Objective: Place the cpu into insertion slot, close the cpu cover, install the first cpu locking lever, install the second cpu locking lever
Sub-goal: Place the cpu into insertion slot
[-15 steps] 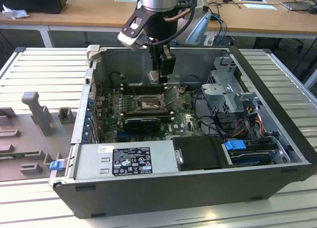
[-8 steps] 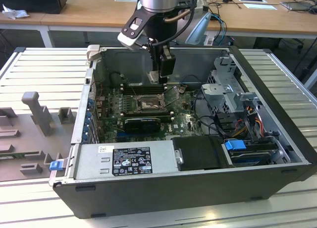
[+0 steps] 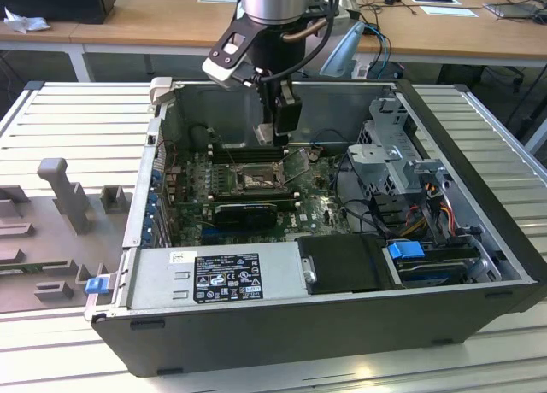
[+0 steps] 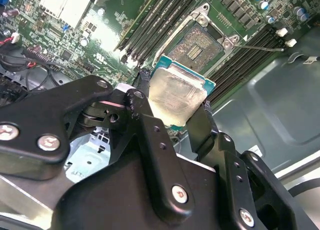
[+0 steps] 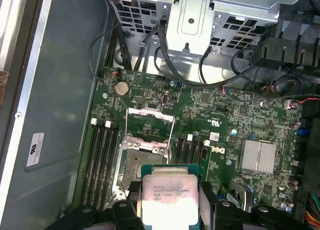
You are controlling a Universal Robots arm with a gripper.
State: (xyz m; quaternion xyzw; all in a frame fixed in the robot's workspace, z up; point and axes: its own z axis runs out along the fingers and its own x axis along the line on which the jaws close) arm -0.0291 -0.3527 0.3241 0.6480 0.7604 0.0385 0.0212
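In both wrist views my gripper (image 4: 174,97) (image 5: 170,204) is shut on the cpu (image 4: 176,90) (image 5: 167,200), a pale silver square chip on a green edge, pinched by its two sides. The cpu hangs just above and slightly off the insertion slot (image 4: 197,44) (image 5: 141,166), whose dark contact field lies bare. The cpu cover (image 5: 150,121) stands swung open at the slot's far end. A thin locking lever (image 4: 256,48) sticks out beside the slot. In the exterior view the gripper (image 3: 275,137) reaches down into the open case over the slot (image 3: 255,181), with the cover (image 3: 297,164) raised.
Black memory slots (image 5: 100,157) flank the socket on both sides. A metal drive cage (image 3: 393,154) with cables stands at the exterior view's right, the power supply (image 3: 214,278) along the front. A silver heatsink (image 5: 258,155) sits on the board. Grey fixtures (image 3: 64,192) lie outside the case.
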